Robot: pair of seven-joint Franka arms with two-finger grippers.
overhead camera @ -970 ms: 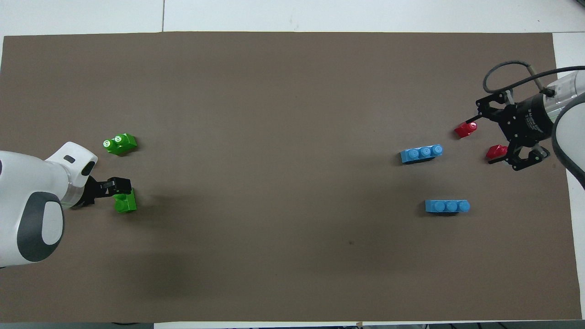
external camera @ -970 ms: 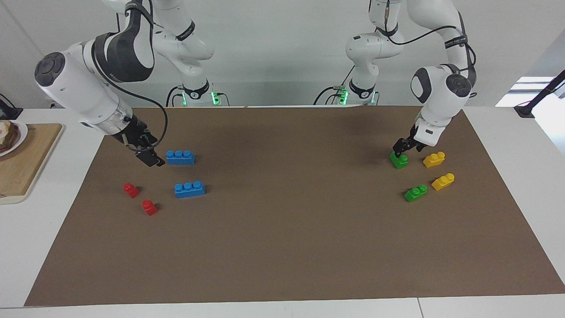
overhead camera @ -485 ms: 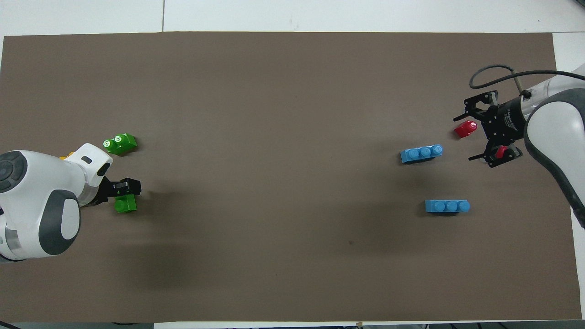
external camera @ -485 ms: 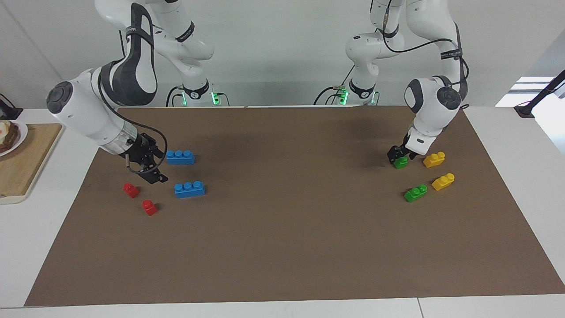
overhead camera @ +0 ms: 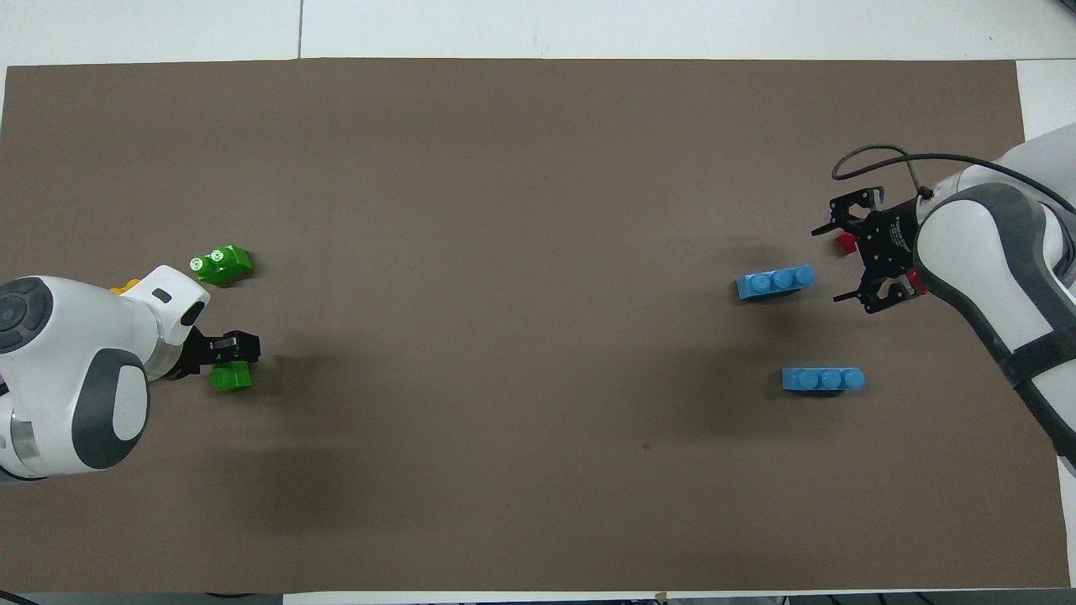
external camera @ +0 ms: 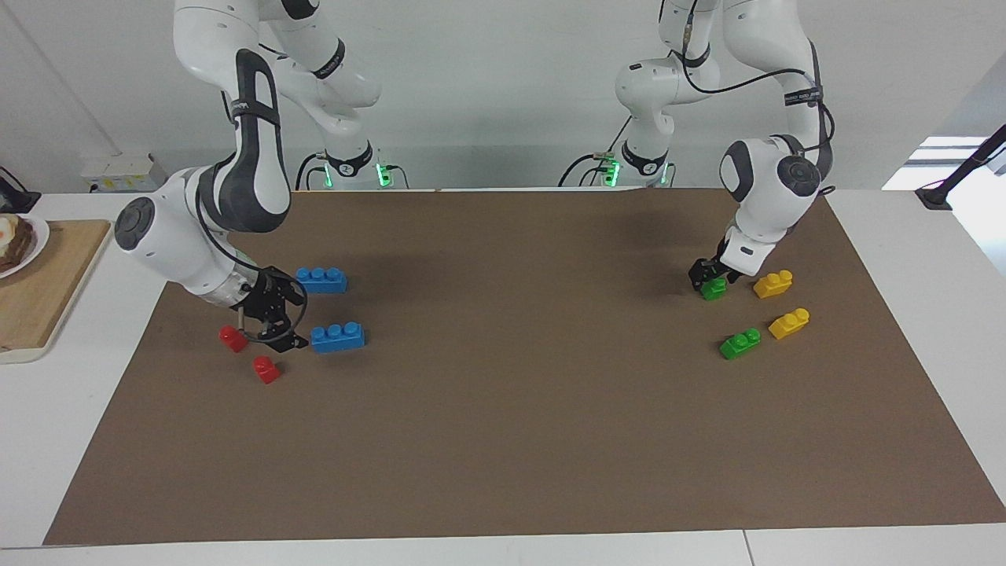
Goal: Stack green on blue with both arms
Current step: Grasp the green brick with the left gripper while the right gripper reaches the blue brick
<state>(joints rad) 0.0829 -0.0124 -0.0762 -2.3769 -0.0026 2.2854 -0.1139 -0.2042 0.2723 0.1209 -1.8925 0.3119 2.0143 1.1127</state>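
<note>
Two blue three-stud bricks lie toward the right arm's end of the table, one nearer to the robots (external camera: 321, 280) (overhead camera: 822, 379) and one farther from them (external camera: 337, 336) (overhead camera: 774, 282). My right gripper (external camera: 295, 321) (overhead camera: 834, 262) is open and empty. It hangs low beside the farther blue brick, between it and the red bricks. Two green two-stud bricks lie toward the left arm's end. My left gripper (external camera: 707, 277) (overhead camera: 234, 348) is down on the nearer green brick (external camera: 714, 290) (overhead camera: 229, 377). The other green brick (external camera: 739, 343) (overhead camera: 220, 264) lies free, farther from the robots.
Two yellow bricks (external camera: 772, 284) (external camera: 788, 323) lie beside the green ones. Two small red bricks (external camera: 233, 338) (external camera: 266, 369) lie by the right gripper. A wooden board (external camera: 39, 291) with a plate stands off the brown mat (external camera: 511, 424), at the right arm's end.
My right gripper has dropped almost straight down beside the farther blue brick. My left gripper has sunk onto the green brick and then held still.
</note>
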